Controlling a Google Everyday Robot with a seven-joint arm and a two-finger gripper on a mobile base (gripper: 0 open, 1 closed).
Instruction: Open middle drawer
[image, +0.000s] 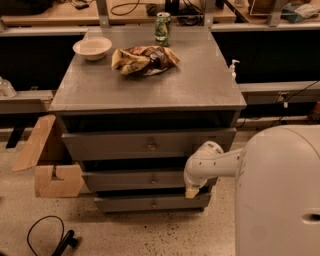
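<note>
The tool (192, 191) hangs by the right end of the middle drawer (125, 180).

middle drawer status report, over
Tool low at middle drawer right end. Knob ungripped. Cardboard on floor beside stack's left.

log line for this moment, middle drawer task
gripper: low at right end of middle drawer front, apart from its knob | drawer: knob not yet held | cabinet top: bowl, chip bag, can

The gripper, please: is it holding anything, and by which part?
It cannot be told. The gripper sits at the middle drawer's right end, away from the knob.
</note>
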